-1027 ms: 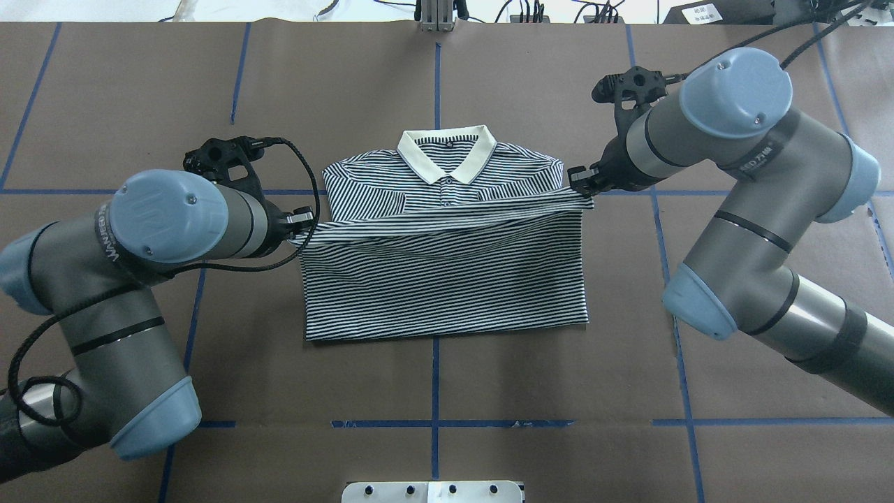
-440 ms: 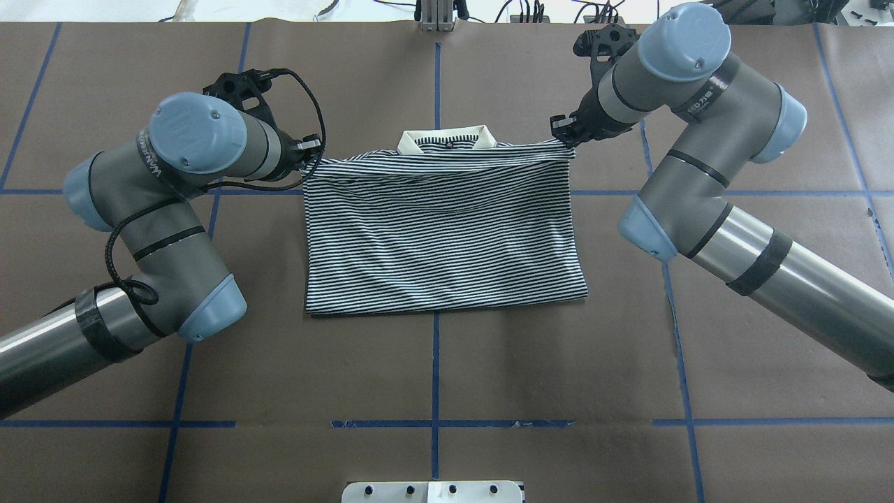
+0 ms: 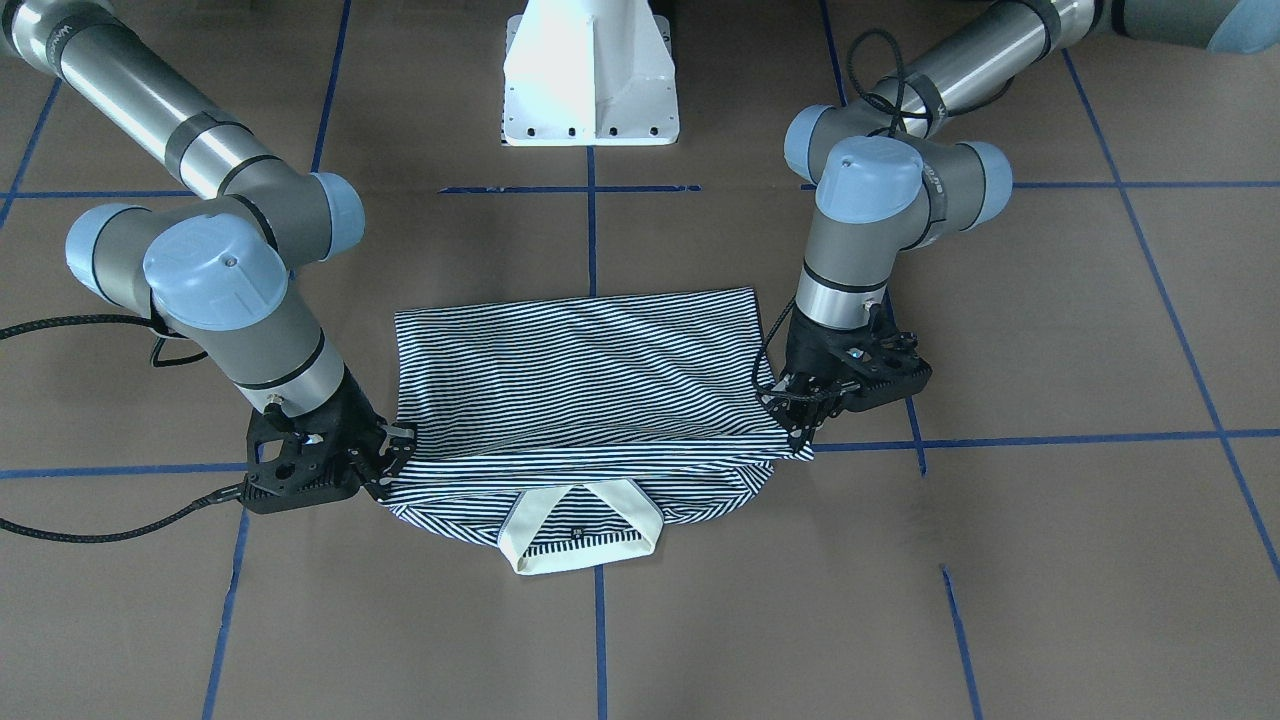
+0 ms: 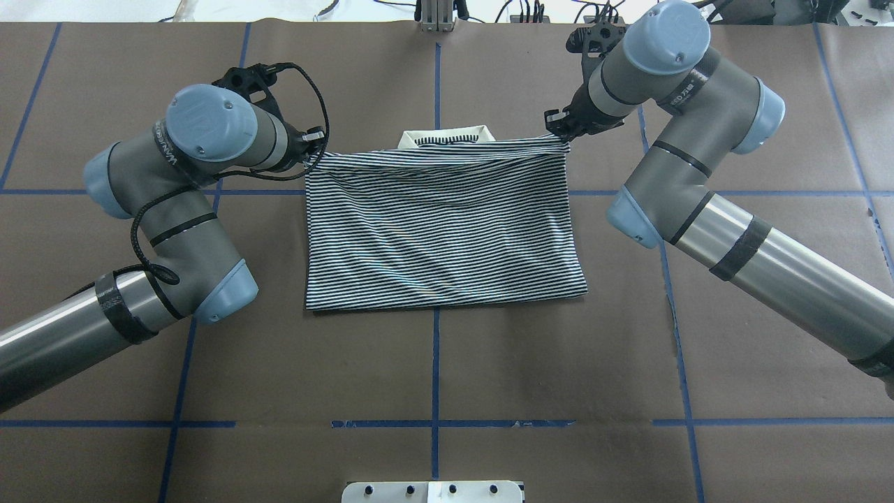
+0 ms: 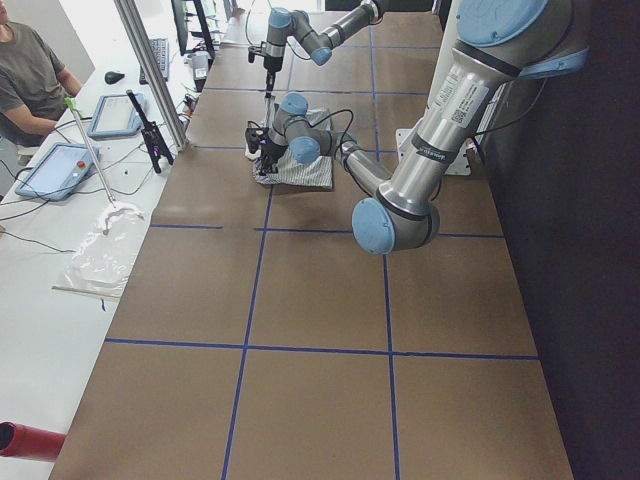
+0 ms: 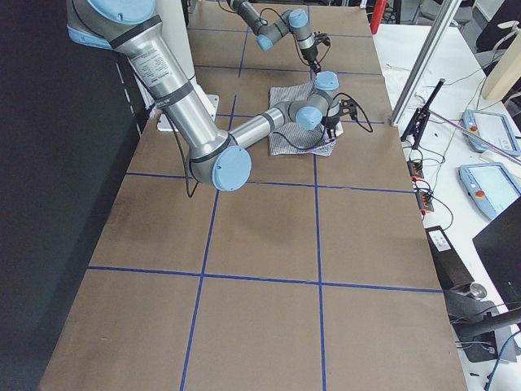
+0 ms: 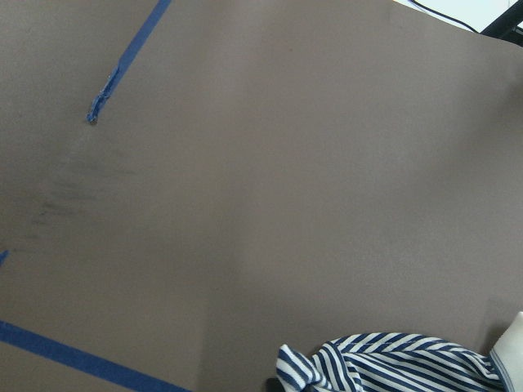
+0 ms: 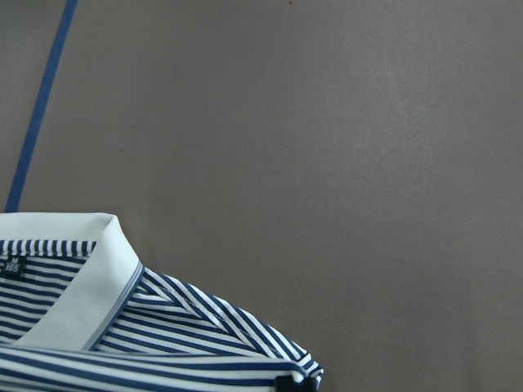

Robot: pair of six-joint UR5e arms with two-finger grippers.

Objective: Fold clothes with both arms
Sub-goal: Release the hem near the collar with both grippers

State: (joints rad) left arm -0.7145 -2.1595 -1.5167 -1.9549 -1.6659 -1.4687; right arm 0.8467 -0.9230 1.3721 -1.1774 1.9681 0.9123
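Observation:
The striped polo shirt [image 4: 440, 223] lies on the brown table, folded with its lower half brought up over the chest. Its cream collar [image 4: 447, 133] and striped shoulders show beyond the folded edge. My left gripper [image 4: 314, 150] is shut on the left corner of the folded edge. My right gripper [image 4: 559, 133] is shut on the right corner. In the front-facing view the left gripper [image 3: 795, 420] is on the right and the right gripper [image 3: 390, 455] on the left, with the collar [image 3: 580, 530] near the camera. The right wrist view shows the collar [image 8: 73, 278] and the stripes [image 8: 204, 335].
The white pedestal [image 3: 590, 80] stands at the robot's side of the table. Blue tape lines [image 4: 435, 363] cross the brown cover. A metal mount [image 4: 436, 14] stands at the far edge. An operator [image 5: 30, 80] sits at a side bench with tablets [image 5: 60, 165].
Both grippers have carried the shirt's lower edge away from the robot, from the chest up to the collar. The fold now covers the chest, with most of the collar still in view.

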